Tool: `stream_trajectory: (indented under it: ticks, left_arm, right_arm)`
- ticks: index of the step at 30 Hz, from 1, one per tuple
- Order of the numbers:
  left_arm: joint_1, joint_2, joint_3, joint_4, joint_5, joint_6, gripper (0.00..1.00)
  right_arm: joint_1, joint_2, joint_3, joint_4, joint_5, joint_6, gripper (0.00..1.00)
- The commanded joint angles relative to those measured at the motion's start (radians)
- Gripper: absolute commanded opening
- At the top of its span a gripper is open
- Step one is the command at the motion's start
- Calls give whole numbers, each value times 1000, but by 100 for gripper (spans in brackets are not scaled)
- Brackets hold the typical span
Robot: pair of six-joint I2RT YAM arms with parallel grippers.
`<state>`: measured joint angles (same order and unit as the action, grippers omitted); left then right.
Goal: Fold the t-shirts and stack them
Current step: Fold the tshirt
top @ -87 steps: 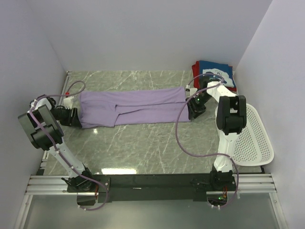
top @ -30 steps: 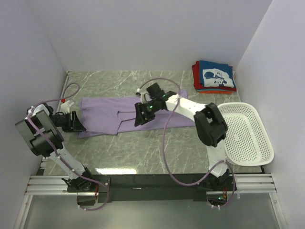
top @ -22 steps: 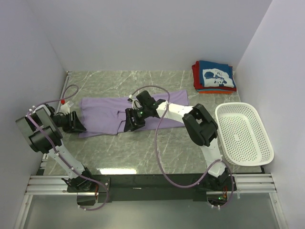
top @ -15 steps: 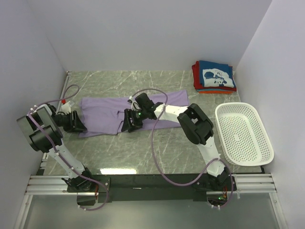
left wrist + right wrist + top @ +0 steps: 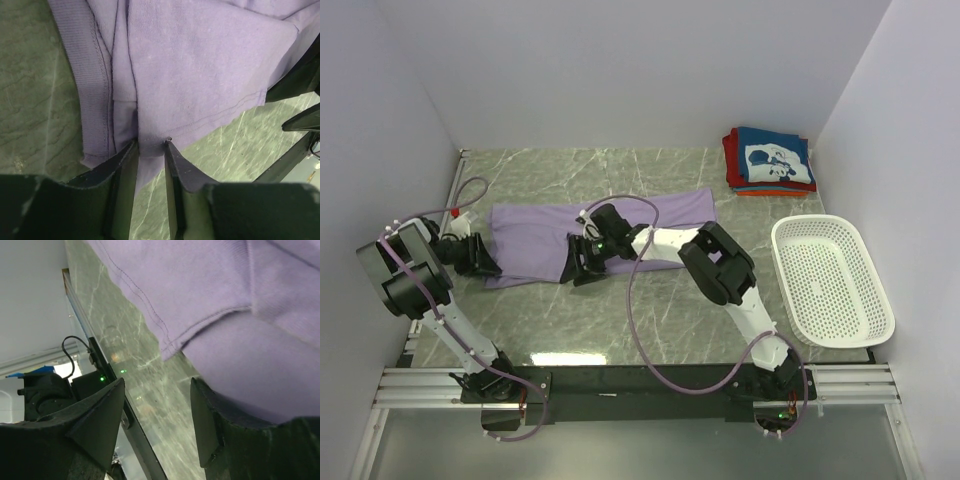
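Note:
A lavender t-shirt (image 5: 650, 215) lies spread lengthwise across the marble table, folded into a long band. My left gripper (image 5: 483, 262) is at its near left corner. In the left wrist view its jaws (image 5: 151, 145) pinch a bunched fold of the lavender t-shirt (image 5: 200, 65) next to the ribbed collar. My right gripper (image 5: 578, 268) reaches to the shirt's near edge left of the middle. It stands open (image 5: 156, 385), with the lavender hem (image 5: 210, 295) beyond its fingers. A folded stack with a navy printed tee (image 5: 772, 158) on top sits at the back right.
A white perforated basket (image 5: 825, 221) stands at the right edge of the table. The right arm stretches low across the table's middle. Grey walls close in the left, back and right sides. A purple cable loops over the near part of the table.
The right arm has swept left along the shirt from its right end to the near edge left of the middle. The left jaws have narrowed onto the corner fold.

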<state>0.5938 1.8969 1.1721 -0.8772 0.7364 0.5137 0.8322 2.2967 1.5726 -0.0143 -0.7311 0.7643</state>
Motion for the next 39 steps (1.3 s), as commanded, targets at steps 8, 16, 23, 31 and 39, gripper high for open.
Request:
stream_trajectory:
  ticks: [8, 16, 23, 31, 39]
  left_arm:
    - [-3, -4, -6, -3, 24, 11, 30]
    - [-3, -4, 0, -11, 29, 12, 29]
    - [-3, -1, 20, -46, 41, 23, 22]
    - [-2, -19, 55, -82, 60, 22, 11]
    - [-3, -13, 127, -111, 81, 2, 11]
  right_arm:
    - [19, 72, 50, 94, -1, 93, 51]
    - [21, 102, 69, 129, -13, 133, 40]
    - [19, 86, 63, 128, -13, 132, 17]
    - [-2, 61, 81, 138, -14, 122, 0]
    - [-38, 33, 101, 172, -16, 125, 0]
